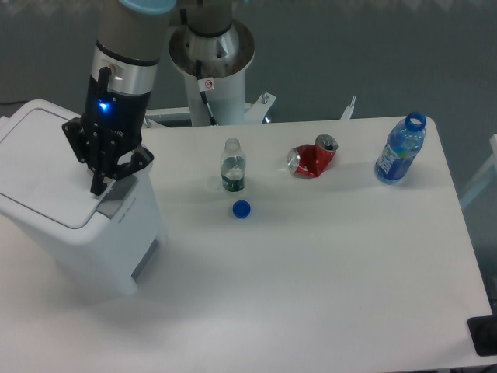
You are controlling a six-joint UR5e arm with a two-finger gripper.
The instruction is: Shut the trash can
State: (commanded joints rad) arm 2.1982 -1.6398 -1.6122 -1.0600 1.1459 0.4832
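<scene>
The trash can [74, 225] stood at the counter's [326, 264] nine o'clock edge, lid seemingly flat. The end effector [103, 180], fingers narrow and empty, pressed its front lid edge; the bin lay directly beneath.

Light: bright, even, from above.
Shadows: soft, short, beside the trash can [74, 210] and bottles.
Glare: white table [326, 264] slightly washed out.
Sharpness: slightly soft everywhere.

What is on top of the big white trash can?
The gripper presses its fingertips on the trash can lid near the front edge. The lid lies flat and covers the inside, so what is in the bin cannot be seen.
</scene>
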